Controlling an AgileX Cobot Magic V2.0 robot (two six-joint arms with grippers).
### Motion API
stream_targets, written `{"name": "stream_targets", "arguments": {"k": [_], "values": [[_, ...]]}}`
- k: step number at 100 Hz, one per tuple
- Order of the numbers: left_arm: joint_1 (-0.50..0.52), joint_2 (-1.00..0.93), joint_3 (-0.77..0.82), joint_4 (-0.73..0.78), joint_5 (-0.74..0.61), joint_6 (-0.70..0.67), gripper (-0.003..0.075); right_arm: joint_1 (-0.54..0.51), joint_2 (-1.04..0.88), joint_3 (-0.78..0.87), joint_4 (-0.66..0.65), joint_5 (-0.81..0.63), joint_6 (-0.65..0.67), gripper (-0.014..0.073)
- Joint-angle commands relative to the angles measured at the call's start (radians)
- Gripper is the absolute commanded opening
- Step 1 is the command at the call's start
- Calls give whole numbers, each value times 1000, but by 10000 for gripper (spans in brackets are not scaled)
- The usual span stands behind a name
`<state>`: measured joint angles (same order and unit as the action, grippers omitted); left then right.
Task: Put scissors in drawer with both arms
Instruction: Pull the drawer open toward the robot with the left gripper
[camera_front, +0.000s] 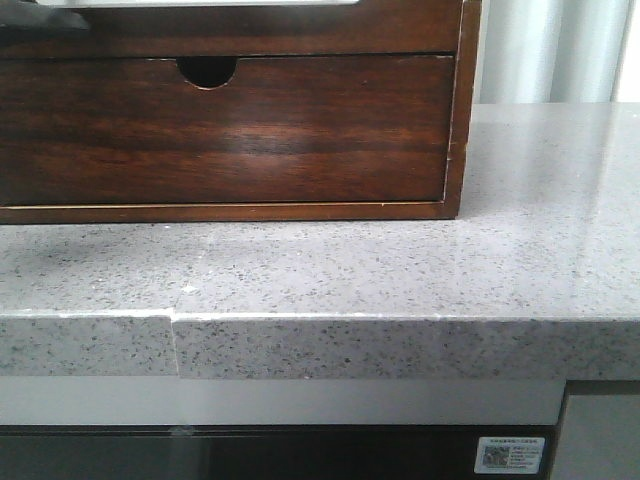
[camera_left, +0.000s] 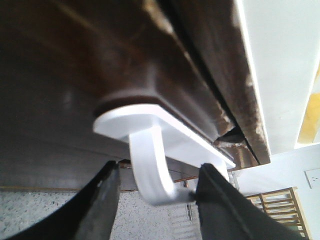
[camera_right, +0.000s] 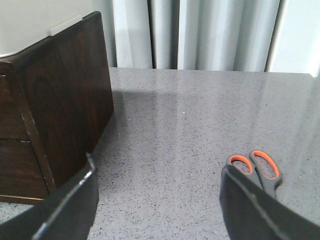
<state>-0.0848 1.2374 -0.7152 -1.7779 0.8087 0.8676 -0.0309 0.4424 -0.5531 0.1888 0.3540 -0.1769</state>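
In the front view a dark wooden cabinet (camera_front: 455, 110) is filling the upper left of the frame, sitting on the speckled grey table (camera_front: 400, 270). The lower drawer front (camera_front: 225, 130), the one with a half-round notch (camera_front: 207, 70) cut in its top edge, is sitting flush and shut. Just above it, along the top edge of the frame, a strip of the drawer (camera_front: 230, 40) is showing, with a long white shape (camera_front: 200, 3) running across its upper edge. Part of a dark gripper is appearing at the top left corner of this view.

In the left wrist view the left hand (camera_left: 156, 197) is standing released, its two dark fingers (camera_left: 102, 205) spread to either side of a white hook-shaped handle (camera_left: 150, 165) that is sticking out of the glossy brown wood; whether the fingers are touching the hook cannot be told.

In the right wrist view the right hand (camera_right: 157, 200) is hanging released and holding nothing. The scissors (camera_right: 257, 170), grey with orange-lined loops, are lying flat on the table at the lower right of the frame, well apart from the cabinet at the left, partly hidden behind one finger
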Motion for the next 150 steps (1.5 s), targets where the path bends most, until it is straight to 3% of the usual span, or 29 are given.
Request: {"name": "stream_targets", "arguments": {"k": [1,25,54,89,110,150], "values": [[-8,3,-48,-90,68,5,312,-5,12,-35,5,-80,-7,462],[-8,10,-59,-90,84,5,307,-5,12,-35,5,-80,-7,462],[-8,10,-59,-90,78,5,105,-5,12,-35,5,-77,-7,462],[19,-8,-52,2,234,5,-12,-5,12,-35,5,-77,-7,462],[86,-149,34,69,258,5,-20,-5,12,-35,5,-77,-7,462],[85,-517,269,143,247,2,-20,-5,12,-35,5,-77,-7,462]]}}
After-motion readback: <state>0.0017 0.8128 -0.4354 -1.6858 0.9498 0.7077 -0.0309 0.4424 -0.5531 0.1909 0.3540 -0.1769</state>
